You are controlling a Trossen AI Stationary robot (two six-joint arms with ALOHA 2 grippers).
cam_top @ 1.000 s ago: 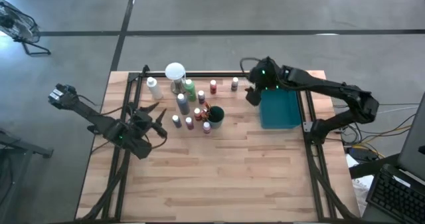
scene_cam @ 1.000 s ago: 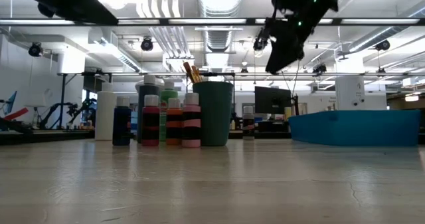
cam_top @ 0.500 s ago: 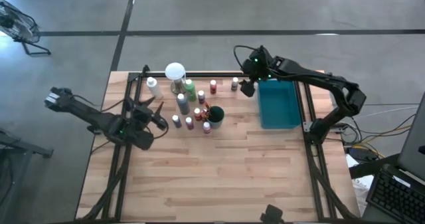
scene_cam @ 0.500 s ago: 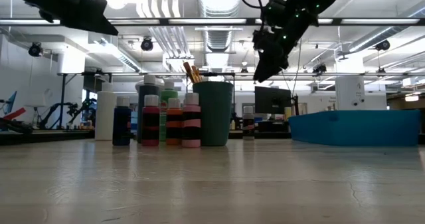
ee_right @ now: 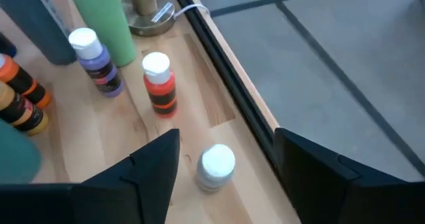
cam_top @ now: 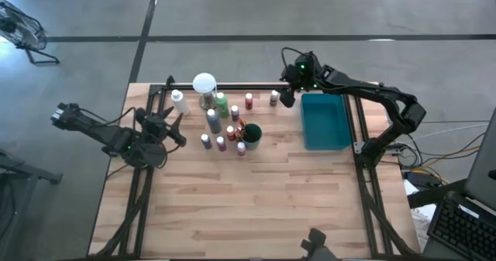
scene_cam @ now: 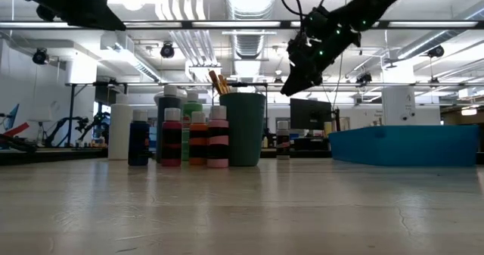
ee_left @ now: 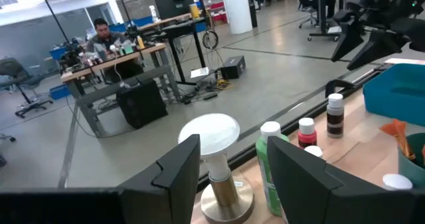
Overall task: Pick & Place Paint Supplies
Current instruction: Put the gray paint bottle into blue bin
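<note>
Right gripper (cam_top: 286, 98) shifted over grey-capped bottle (ee_right: 216, 165) on wooden table (cam_top: 256, 207), fingers open, left fingers (ee_left: 176, 174) apart, empty.

No text, brand, number or sign can be read anywhere in these views. The paint bottles (scene_cam: 171, 138) carry dark label bands, but no lettering on them can be made out. The bottle with the red band (ee_right: 159, 83) in the right wrist view shows no legible print either. The tag on the metal base (ee_right: 150, 14) is too blurred to read.
</note>
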